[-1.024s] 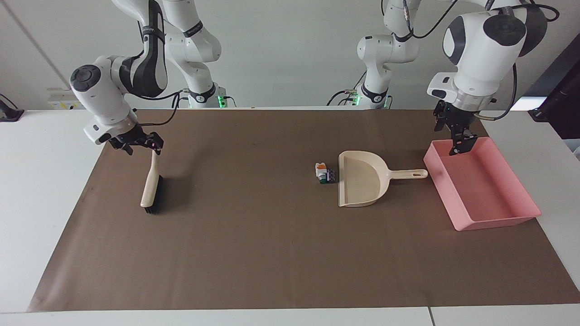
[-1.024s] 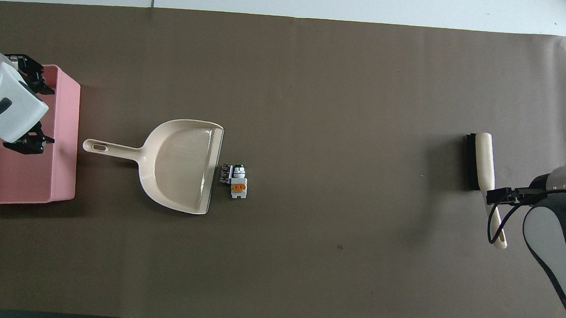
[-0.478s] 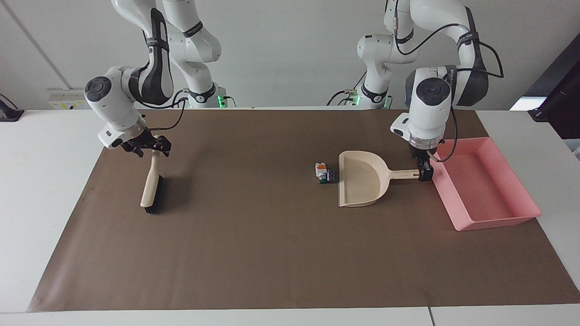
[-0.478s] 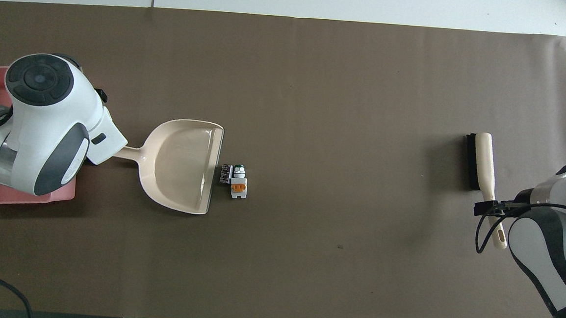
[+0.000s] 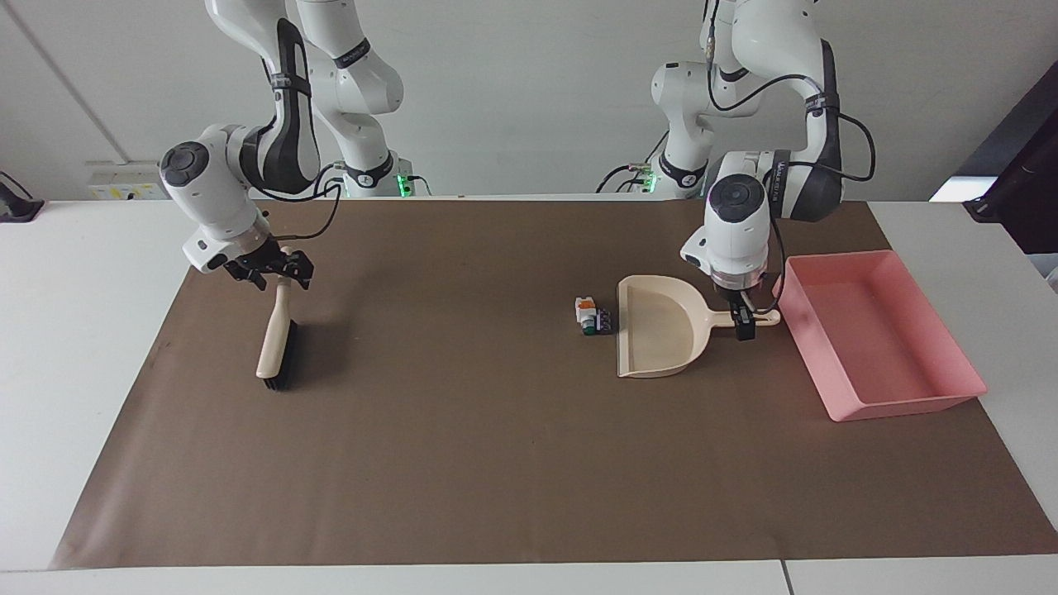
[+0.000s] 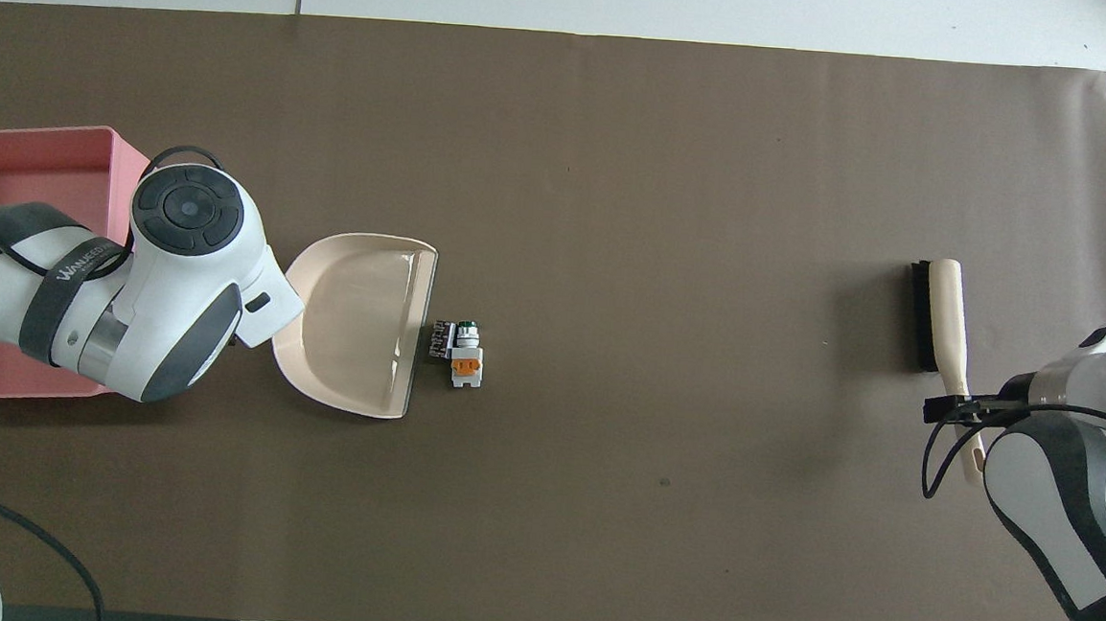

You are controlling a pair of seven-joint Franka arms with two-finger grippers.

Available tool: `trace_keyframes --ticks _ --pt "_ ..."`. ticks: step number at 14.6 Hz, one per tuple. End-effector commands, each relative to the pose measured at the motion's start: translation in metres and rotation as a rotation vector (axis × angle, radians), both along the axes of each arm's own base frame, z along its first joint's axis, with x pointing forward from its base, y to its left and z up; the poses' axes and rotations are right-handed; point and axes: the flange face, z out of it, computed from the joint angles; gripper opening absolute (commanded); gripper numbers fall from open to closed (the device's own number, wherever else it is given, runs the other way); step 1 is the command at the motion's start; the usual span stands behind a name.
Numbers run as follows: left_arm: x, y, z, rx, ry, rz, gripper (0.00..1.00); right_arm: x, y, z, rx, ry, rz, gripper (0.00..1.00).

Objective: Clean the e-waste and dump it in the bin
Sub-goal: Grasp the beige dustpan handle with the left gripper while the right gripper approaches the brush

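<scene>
Down at dustpan (image 5: 657,330) handle with left gripper (image 5: 744,326), probably to steady pan for sweep; clenched or released, cannot tell. In facing view: e-waste (image 5: 592,316) at pan's 9 o'clock, just beside open lip; bin (image 5: 909,405) at 3 o'clock, near handle tip, handy for dumping. At brush (image 5: 277,347) handle end with right gripper (image 5: 279,268); still open. Only mat (image 5: 463,463) between brush and e-waste, no obstruction.

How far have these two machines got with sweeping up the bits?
Barely begun. The e-waste lies unswept on the mat at the dustpan's mouth, and the pink bin holds nothing. The left pincer is at the dustpan's handle, whether gripping it or not can't be told; the right pincer is at the brush's handle, not gripping yet. Sweeping and dumping remain.
</scene>
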Motion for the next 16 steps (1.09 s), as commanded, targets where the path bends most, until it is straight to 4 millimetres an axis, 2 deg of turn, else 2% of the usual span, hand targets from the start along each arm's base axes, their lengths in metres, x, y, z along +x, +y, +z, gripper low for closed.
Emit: trace_keyframes --ticks 1,3,4,5,6,7,8,10,11,12,13,14,16 --pt "-0.012 -0.005 -0.022 0.053 -0.021 -0.001 0.87 -0.004 -0.006 0.001 0.015 -0.026 0.007 0.82" --pt "-0.016 -0.003 -0.024 0.066 -0.011 0.003 0.87 -0.003 -0.006 0.000 0.014 -0.030 0.007 0.71" --pt "-0.016 -0.003 -0.024 0.066 -0.011 0.005 0.86 -0.004 -0.006 0.000 0.014 -0.029 0.005 0.59" --pt "-0.016 -0.004 -0.024 0.066 -0.013 0.006 0.86 -0.003 -0.004 0.000 0.014 -0.029 0.008 0.45" --pt "-0.017 -0.006 -0.024 0.068 -0.014 0.011 0.83 -0.003 -0.004 0.000 0.014 -0.027 0.004 0.21" --pt "-0.018 -0.010 -0.025 0.068 -0.021 0.024 0.78 -0.003 -0.004 0.000 0.014 -0.027 -0.002 0.02" --pt "-0.018 -0.013 -0.023 0.066 -0.032 0.033 0.68 -0.002 -0.004 0.001 0.013 -0.028 -0.005 0.00" --pt "-0.016 -0.014 -0.016 0.060 -0.049 0.040 0.37 -0.001 0.000 0.001 0.014 -0.026 -0.006 0.00" --pt "-0.015 -0.015 -0.013 0.058 -0.062 0.059 0.33 0.000 0.001 0.001 0.013 -0.023 -0.019 0.00" --pt "-0.016 -0.015 -0.012 0.058 -0.075 0.090 0.17 0.004 0.003 0.006 0.011 -0.027 -0.022 0.00" --pt "-0.017 -0.015 -0.012 0.065 -0.070 0.101 0.05 0.009 0.005 0.010 0.010 -0.018 -0.030 0.00" --pt "-0.016 -0.015 -0.011 0.064 -0.072 0.101 0.00 0.016 0.008 0.021 0.008 -0.009 -0.043 0.00" --pt "-0.012 -0.014 0.001 0.058 -0.091 0.101 0.00 0.033 0.035 0.048 0.004 0.000 -0.037 0.00"
